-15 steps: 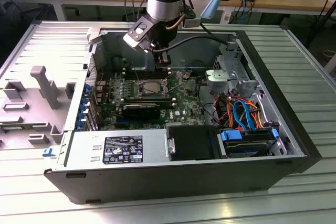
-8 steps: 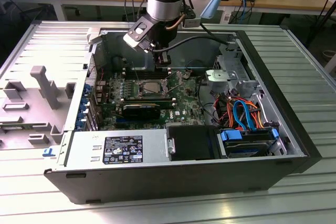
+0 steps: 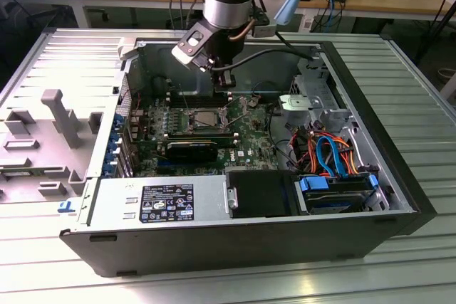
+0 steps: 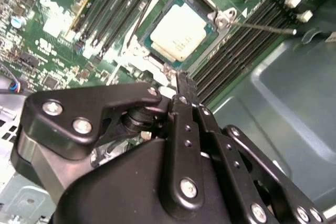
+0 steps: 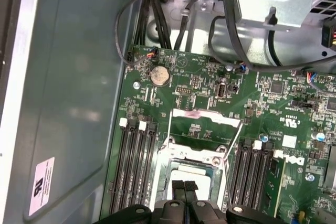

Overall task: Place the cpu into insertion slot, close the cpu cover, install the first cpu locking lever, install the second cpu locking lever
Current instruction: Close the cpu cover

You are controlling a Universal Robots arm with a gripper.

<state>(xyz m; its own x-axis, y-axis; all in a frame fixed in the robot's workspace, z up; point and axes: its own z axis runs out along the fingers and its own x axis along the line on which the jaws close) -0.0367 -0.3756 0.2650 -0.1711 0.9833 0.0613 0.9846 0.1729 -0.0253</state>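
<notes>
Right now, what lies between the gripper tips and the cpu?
In the second wrist view, just the silvery near edge of the cpu cover separates the gripper from the cpu; nothing else sits there.

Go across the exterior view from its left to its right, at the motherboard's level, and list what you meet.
grey plastic bracket → blue card clips → cpu → metal drive cage → ribbed metal table

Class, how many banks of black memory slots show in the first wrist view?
2. One bank lies beside the insertion slot toward the grey panel, the other bank on its opposite side; more may be hidden.
</notes>
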